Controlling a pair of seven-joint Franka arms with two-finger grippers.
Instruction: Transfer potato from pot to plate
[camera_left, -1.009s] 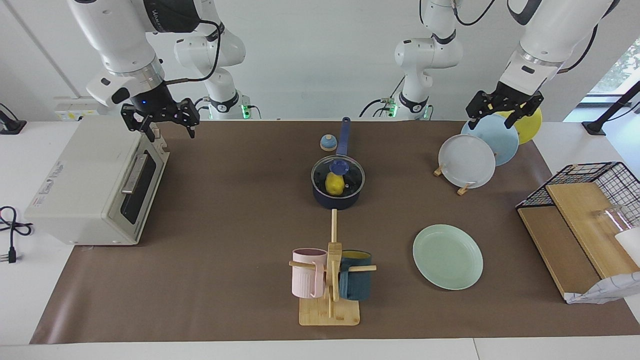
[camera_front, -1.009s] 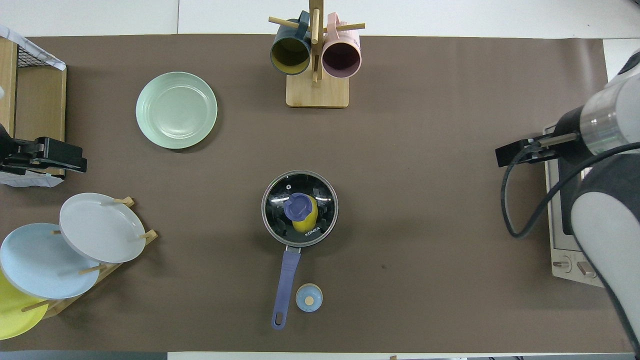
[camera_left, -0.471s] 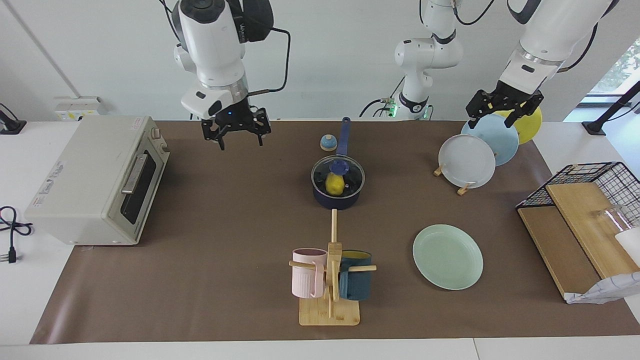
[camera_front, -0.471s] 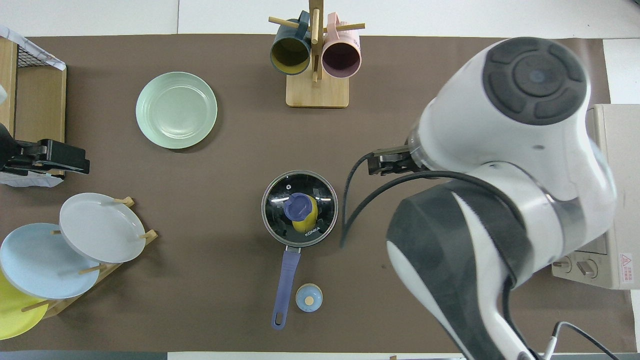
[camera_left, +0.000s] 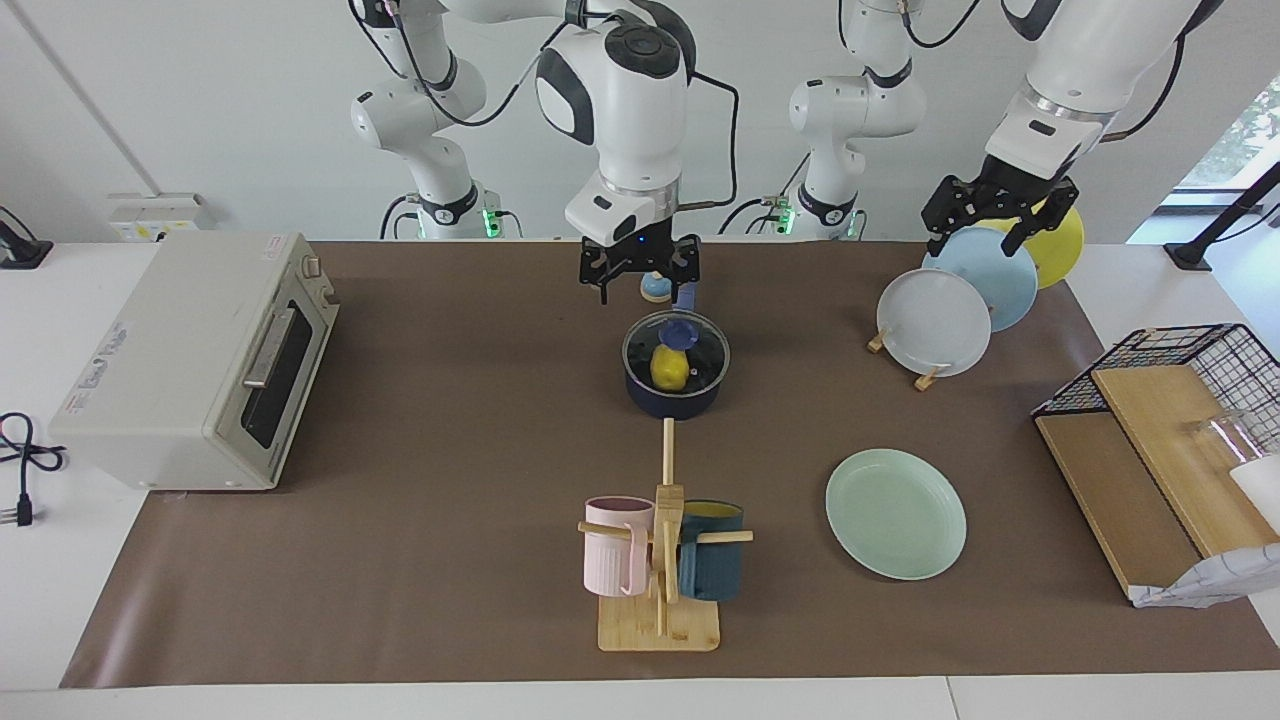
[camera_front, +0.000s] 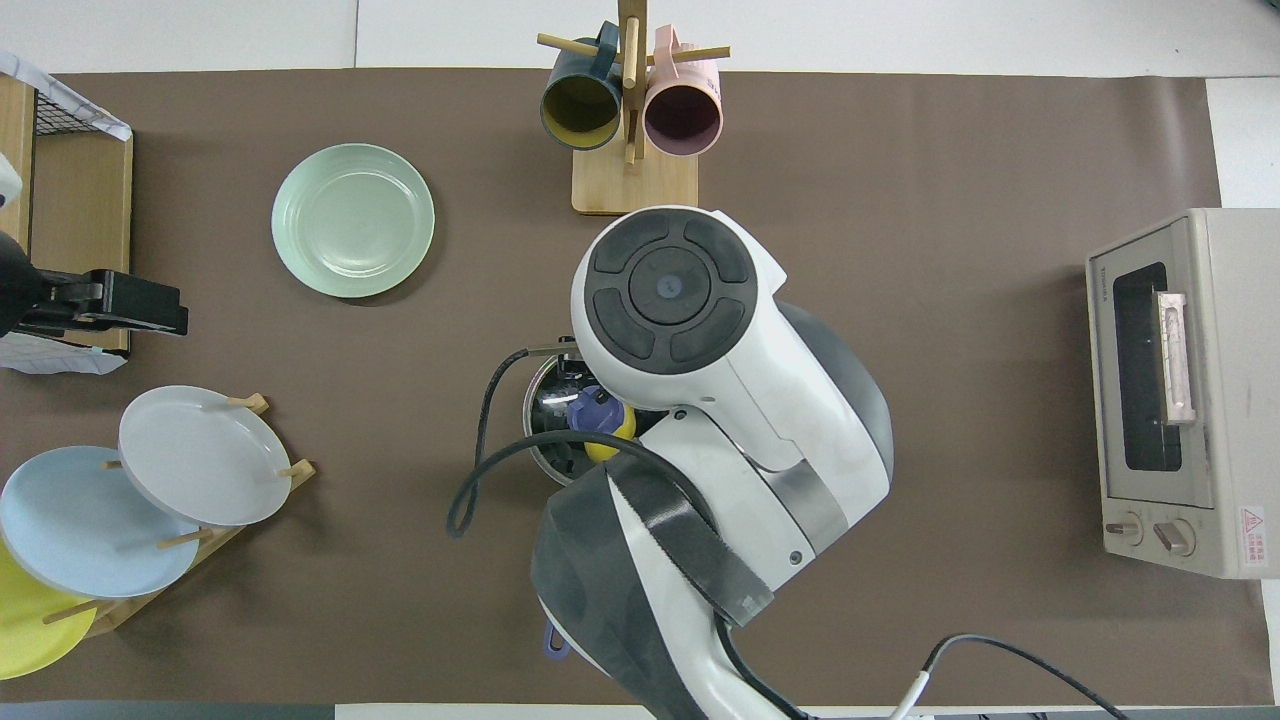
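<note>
Hanging wrist-down, right gripper (camera_left: 641, 279) over pot (camera_left: 676, 394), fingers spread, empty. Left gripper (camera_left: 987, 220) poised above plate rack (camera_left: 925, 378) at worktop corner, fingers apart, empty.

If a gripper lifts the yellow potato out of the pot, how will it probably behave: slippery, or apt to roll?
The potato looks smooth and oval, so two fingers may slip along its curve. Set on the flat green plate, it could roll, though the raised rim should likely stop it. A glass lid covers the pot, so it probably cannot be reached yet.
</note>
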